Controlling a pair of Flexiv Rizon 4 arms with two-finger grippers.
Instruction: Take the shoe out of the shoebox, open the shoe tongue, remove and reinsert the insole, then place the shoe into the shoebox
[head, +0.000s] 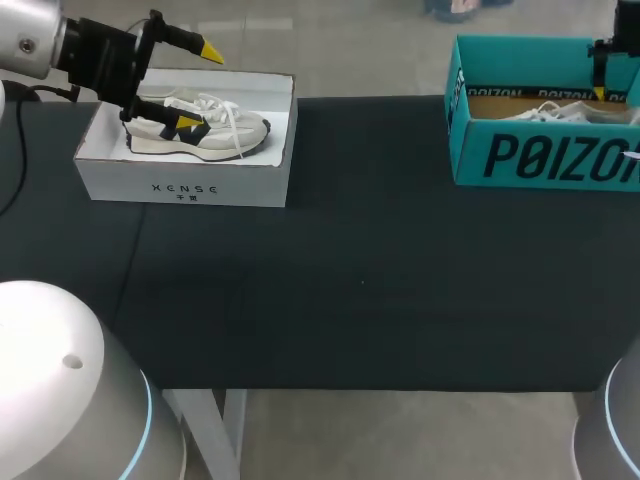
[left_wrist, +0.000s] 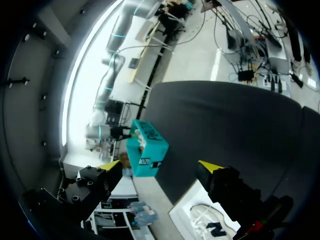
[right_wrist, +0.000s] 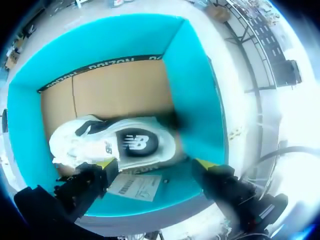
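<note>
Left tool, right up against its wrist camera: fingers spread wide, holding nothing, hanging over the heel end of the shoe in the white shoebox. Its lower yellow tip is over the N logo on the shoe's side, clear of the shoe. That white shoe lies with its long axis along the box's length, toe toward the middle of the dark surface, sole edge on the robot's side, laces loose over the top. Box stands at the far left of the surface. Right tool: fingers also apart and empty, poised above the open teal shoebox at the far right. A second white shoe lies on the cardboard floor, dark logo patch facing up, long axis along the box's length; toe direction unclear. Paper slip beside it.
</note>
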